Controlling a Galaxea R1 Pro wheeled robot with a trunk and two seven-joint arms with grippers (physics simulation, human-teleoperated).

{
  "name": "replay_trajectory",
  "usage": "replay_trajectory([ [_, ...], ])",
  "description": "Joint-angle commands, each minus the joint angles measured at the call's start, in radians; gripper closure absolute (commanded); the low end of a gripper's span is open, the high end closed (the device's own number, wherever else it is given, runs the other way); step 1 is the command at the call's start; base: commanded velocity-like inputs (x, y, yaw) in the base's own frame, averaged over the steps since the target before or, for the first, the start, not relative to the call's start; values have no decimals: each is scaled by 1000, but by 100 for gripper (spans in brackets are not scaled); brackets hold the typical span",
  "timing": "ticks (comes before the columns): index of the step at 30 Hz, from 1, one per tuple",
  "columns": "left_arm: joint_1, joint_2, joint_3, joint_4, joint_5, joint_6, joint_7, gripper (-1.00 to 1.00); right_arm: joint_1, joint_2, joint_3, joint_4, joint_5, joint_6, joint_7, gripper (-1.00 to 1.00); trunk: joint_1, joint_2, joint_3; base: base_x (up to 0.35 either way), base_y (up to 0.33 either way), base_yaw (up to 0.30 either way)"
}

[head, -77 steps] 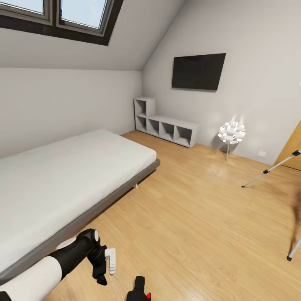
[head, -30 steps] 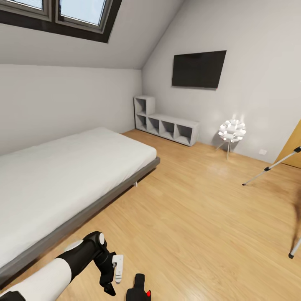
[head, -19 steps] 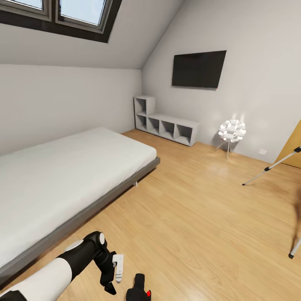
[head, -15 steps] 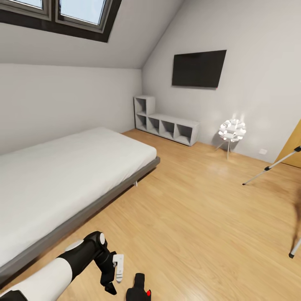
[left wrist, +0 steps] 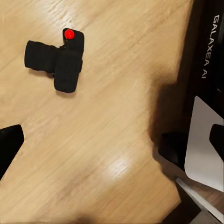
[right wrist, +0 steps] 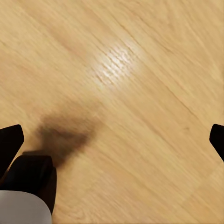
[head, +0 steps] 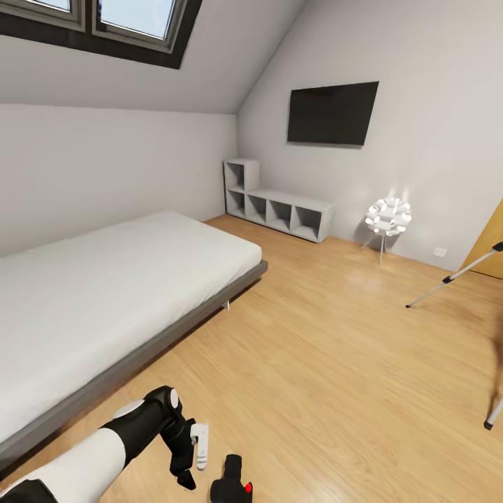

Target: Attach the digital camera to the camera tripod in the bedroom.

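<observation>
**My own build, as I see it**

My left arm [head: 105,443] is a smooth white tube that runs into a glossy black forearm, with a round pale-grey cap on the joint where the black section bends. Past that joint the wrist is black, and a small white plate with a slot in it is fixed to its side. My left gripper [head: 187,469] ends in short black fingers.

Seen from my left wrist, my base [left wrist: 205,70] is a black panel lettered "GALAXEA AI" in pale grey, with a white panel below it.

From my right wrist, black fingertips [right wrist: 10,142] show, and a black block sits over a pale grey part.
</observation>
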Motion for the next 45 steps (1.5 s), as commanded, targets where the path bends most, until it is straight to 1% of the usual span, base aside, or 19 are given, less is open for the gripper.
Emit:
replay_trajectory([
  [1,-1,1,-4,-3,1,11,-3,-100,0,0,1,0,0,-1,3,-100,0,0,-1,0,0,0],
  [2,-14,0,-1,-1,-1,7,7,-100,0,0,1,0,0,-1,3,-100,4,-7,-4,0,0,0],
  [5,-23,0,1,0,-3,0,24,-100,0,0,1,0,0,-1,3,-100,15,-28,-13,0,0,0],
  [11,-28,-7,-6,-1,-7,-57,145,-100,1,-1,1,0,0,0,2,-100,38,-70,-32,0,0,0],
  [13,-29,-8,-7,0,-6,-83,173,-100,1,-1,1,0,0,0,2,-100,46,-84,-39,0,0,0],
  [15,-29,-10,-8,2,-5,-98,188,-100,0,-1,1,0,0,0,2,-100,54,-98,-45,0,0,0],
  [20,-29,-14,-17,3,-7,-109,190,-100,0,-1,2,0,0,1,2,-100,73,-133,-60,0,0,0],
  [27,-29,-16,-32,3,-22,-107,192,-100,0,0,2,0,0,1,2,-100,100,-182,-82,0,0,0],
  [36,-29,-9,-35,4,-36,-116,200,-100,-1,-2,3,1,-1,3,5,-100,134,-245,-111,0,0,0],
  [40,-29,-4,-30,4,-34,-158,200,-100,-1,-3,0,-2,-4,8,9,-100,149,-273,-123,0,0,0],
  [41,-29,-4,-30,4,-34,-158,200,-100,-1,-3,0,-2,-4,8,9,-100,153,-280,-126,0,0,0],
  [42,-31,2,-26,4,-31,-204,196,-100,-14,-5,-3,-17,-7,13,8,-100,157,-287,-129,0,0,0],
  [45,-36,5,-24,4,-28,-237,188,-100,-59,-6,-5,-61,-11,46,9,-100,169,-308,-139,0,0,0],
])
